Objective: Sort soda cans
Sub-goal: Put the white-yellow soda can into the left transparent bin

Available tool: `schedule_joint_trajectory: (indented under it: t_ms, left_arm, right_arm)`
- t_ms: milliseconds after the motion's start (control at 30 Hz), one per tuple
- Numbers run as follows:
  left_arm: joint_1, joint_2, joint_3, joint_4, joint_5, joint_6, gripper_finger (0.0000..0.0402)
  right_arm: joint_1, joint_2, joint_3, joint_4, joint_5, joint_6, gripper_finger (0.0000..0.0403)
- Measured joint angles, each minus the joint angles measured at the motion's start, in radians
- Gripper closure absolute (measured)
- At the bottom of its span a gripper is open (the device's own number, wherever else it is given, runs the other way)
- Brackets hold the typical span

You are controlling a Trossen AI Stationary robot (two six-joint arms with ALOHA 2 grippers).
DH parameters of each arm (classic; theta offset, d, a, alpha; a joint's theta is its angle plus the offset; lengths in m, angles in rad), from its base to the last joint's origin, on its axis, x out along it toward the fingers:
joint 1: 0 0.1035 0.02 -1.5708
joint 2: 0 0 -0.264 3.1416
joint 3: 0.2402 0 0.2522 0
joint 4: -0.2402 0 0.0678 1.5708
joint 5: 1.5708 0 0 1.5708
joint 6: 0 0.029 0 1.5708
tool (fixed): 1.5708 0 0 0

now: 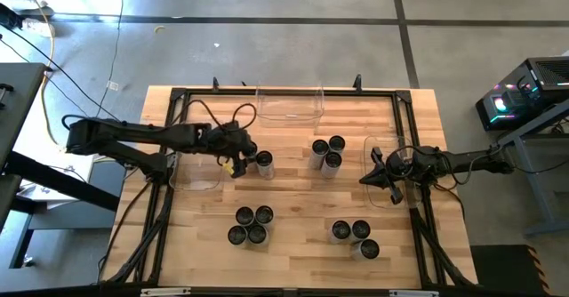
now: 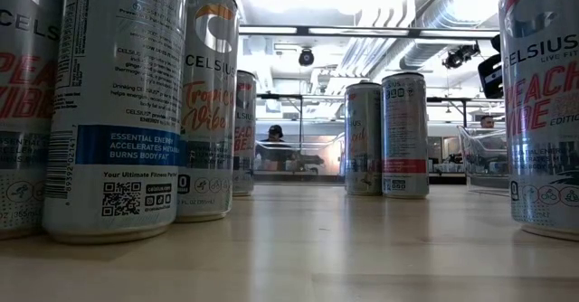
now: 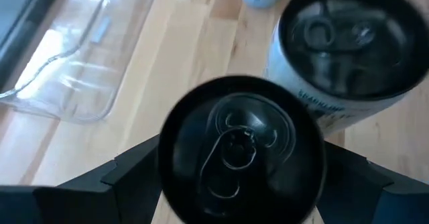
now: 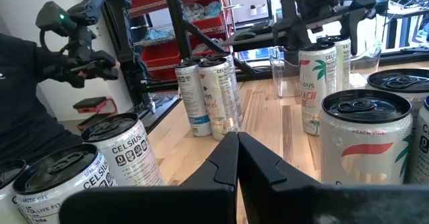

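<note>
Wooden desk [image 1: 293, 195]: left gripper [image 3: 234, 174] reaches for a soda can [image 3: 241, 150] near the left edge for sorting; right gripper [image 4: 238, 158], fingers pressed together, waits at the right edge.

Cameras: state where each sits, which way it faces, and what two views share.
High: overhead, straight down; both arms, left gripper, right gripper.
Low: tabletop level, facing across past cans; right gripper partly seen.
Left wrist: looks down onto the can between its fingers.
Right wrist: looks across the table over shut fingers.
Shared: high view also shows that can.
</note>
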State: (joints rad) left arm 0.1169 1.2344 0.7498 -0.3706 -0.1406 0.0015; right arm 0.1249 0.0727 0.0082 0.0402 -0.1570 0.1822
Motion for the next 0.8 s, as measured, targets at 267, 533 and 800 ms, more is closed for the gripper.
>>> schedule_joint_trajectory:
  t_ms: [267,533,800]
  left_arm:
    - [-0.006,0.036,0.0,0.001,-0.001,0.0,0.0114]
    - [-0.007,-0.011,-0.002,-0.019,-0.009,0.002,0.0161]
    - [-0.013,-0.184,0.115,-0.233,-0.12,0.033,0.0161]
  right_arm:
    - [0.0,0.0,0.0,0.0,0.0,0.0,0.0403]
    - [0.0,0.0,0.0,0.0,0.0,0.0,0.0403]
    - [0.0,0.0,0.0,0.0,0.0,0.0,0.0403]
